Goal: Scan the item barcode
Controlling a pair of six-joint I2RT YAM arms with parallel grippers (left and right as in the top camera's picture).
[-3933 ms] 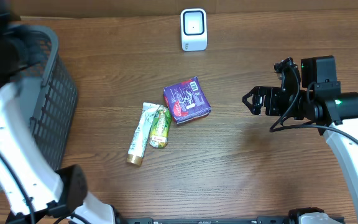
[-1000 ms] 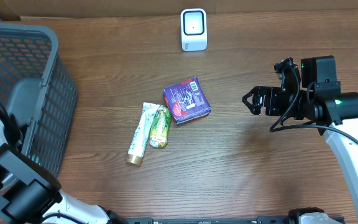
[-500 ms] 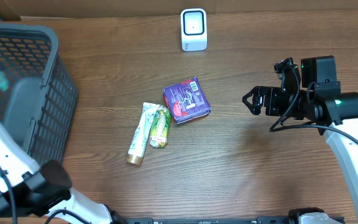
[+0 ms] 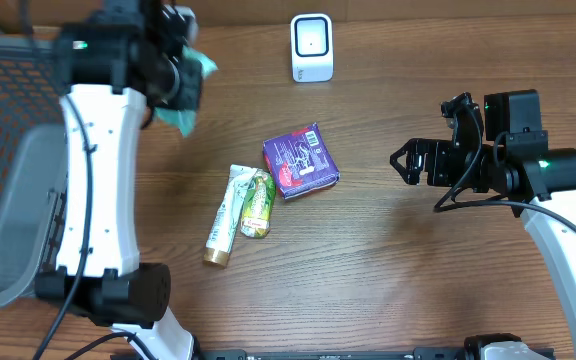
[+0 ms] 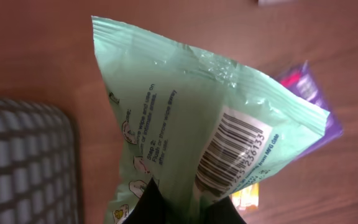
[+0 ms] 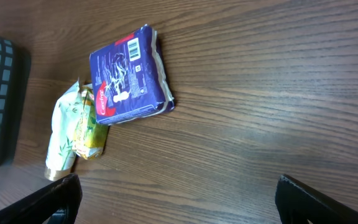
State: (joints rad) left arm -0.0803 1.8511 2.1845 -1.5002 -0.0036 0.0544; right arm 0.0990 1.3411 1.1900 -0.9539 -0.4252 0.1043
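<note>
since half a second ago the left arm has swung out from over the basket and now hangs above the desk between the basket and the scanner; the right arm has not shifted at all.

the left fingers are pressed together around the middle of a green pouch, with film bunched between them. that hold seems chosen to leave the printed face clear: the barcode sits just above the grip, uncovered, on a fairly flat part of the pack. the pouch stands up out of the fingers and leans, its crimped top seam pointing away from the wrist.

from overhead the pouch is in the air, to the left of the scanner, a little nearer the front, and well apart from it, so the code is probably not yet facing the scanner's window. my reading is that the carry is under way and the turn towards the window is still to do.

on the desk below lie a purple pack, and beside it a tube and a small sachet touching each other, likely waiting their turn.

the right fingers are spread wide, holding nothing, parked over bare wood to the right, clear of the left arm's path.
</note>
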